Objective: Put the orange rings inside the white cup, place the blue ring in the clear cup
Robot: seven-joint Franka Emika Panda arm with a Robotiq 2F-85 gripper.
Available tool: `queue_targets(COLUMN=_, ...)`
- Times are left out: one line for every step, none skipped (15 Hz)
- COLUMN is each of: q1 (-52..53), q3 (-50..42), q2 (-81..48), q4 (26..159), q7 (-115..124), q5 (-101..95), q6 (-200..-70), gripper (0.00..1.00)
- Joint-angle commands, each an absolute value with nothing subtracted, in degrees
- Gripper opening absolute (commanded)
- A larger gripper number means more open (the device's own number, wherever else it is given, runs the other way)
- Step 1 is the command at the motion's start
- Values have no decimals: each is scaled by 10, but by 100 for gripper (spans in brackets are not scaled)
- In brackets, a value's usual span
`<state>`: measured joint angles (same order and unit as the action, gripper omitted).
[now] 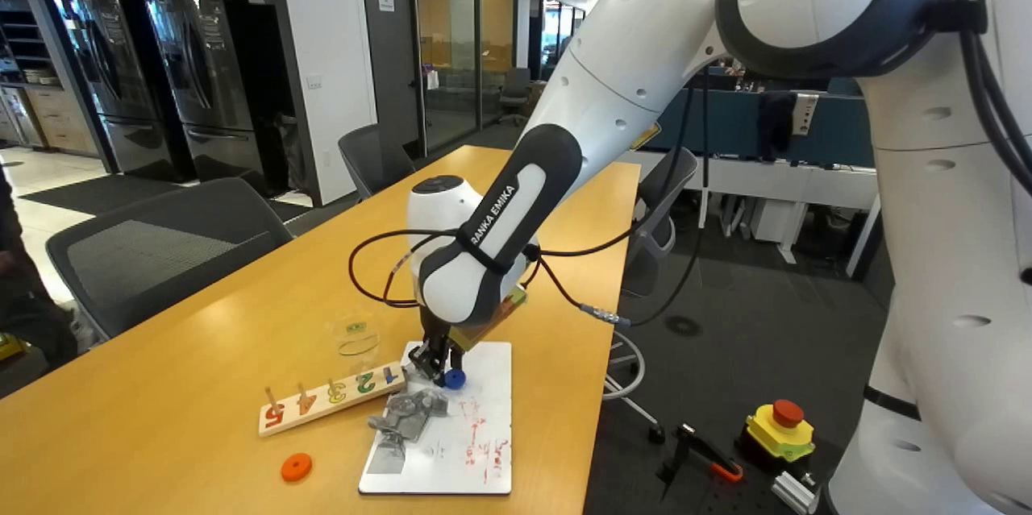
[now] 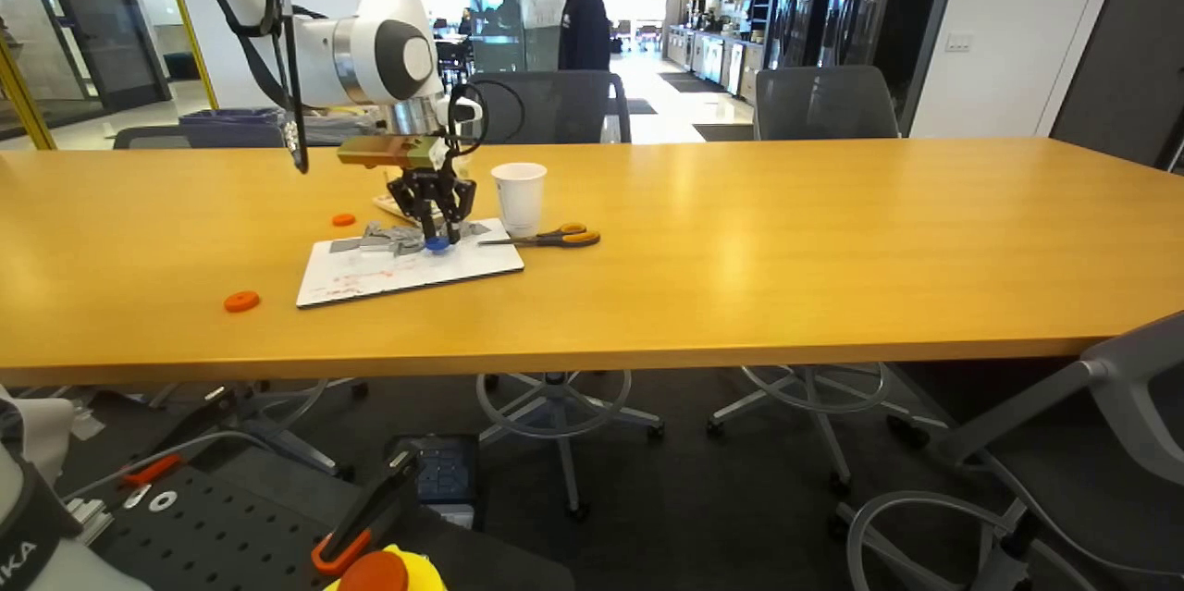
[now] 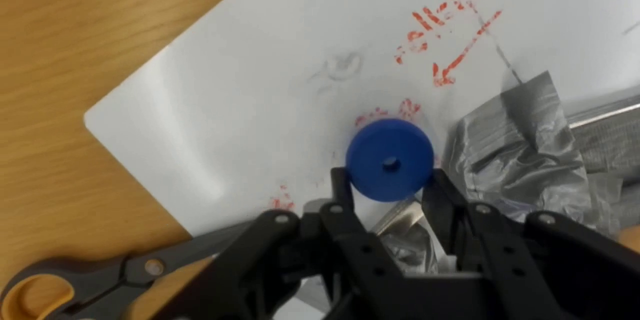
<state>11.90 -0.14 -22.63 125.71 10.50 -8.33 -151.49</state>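
Observation:
The blue ring (image 3: 390,147) sits between the tips of my gripper (image 3: 386,175) in the wrist view, touched on both sides. My gripper looks shut on it, just above or at the whiteboard; I cannot tell if the ring touches the board. The ring also shows in both exterior views (image 1: 455,379) (image 2: 437,244). The white cup (image 2: 520,201) stands upright beyond the board in an exterior view. The clear cup (image 1: 355,340) stands near the number board. An orange ring (image 1: 296,467) lies on the table; an exterior view shows two orange rings (image 2: 343,219) (image 2: 241,301).
The whiteboard (image 1: 472,426) carries crumpled grey tape (image 1: 411,412). A wooden number board with pegs (image 1: 330,400) lies flat by its edge. Scissors (image 2: 560,238) lie beside the white cup, with blades over the whiteboard. Chairs and a person (image 2: 583,18) are beyond the table.

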Motion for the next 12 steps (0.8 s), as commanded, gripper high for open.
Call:
queue_targets(q1=119, q3=6, q2=-178, q4=1242, q7=107, q5=-85, q6=-1484, gripper=17)
queue_targets(q1=117, q3=10, q2=-170, q4=1235, q7=104, q5=-83, q6=-1481, gripper=17)
queue_targets(q1=117, q3=14, q2=-162, q4=1228, q7=103, q5=-81, q6=-1479, gripper=17)
queue_targets(q1=115, q3=19, q2=-157, q4=1220, q7=101, q5=-79, q6=-1476, gripper=17)
queue_targets(q1=115, q3=22, q2=-153, q4=1212, q7=102, q5=-78, q6=-1479, gripper=17)
queue_targets(q1=113, q3=28, q2=-152, q4=1203, q7=99, q5=-74, q6=-1485, gripper=17)
queue_targets(q1=111, q3=32, q2=-152, q4=1195, q7=96, q5=-70, q6=-1491, gripper=17)
queue_targets(q1=111, q3=35, q2=-157, q4=1184, q7=96, q5=-67, q6=-1499, gripper=17)
queue_targets(q1=111, q3=37, q2=-162, q4=1175, q7=96, q5=-65, q6=-1505, gripper=17)
queue_targets(q1=111, q3=38, q2=-171, q4=1163, q7=99, q5=-64, q6=-1512, gripper=17)
queue_targets(q1=111, q3=40, q2=-178, q4=1151, q7=96, q5=-61, q6=-1514, gripper=17)
queue_targets(q1=110, q3=42, q2=-186, q4=1140, q7=93, q5=-59, q6=-1514, gripper=17)
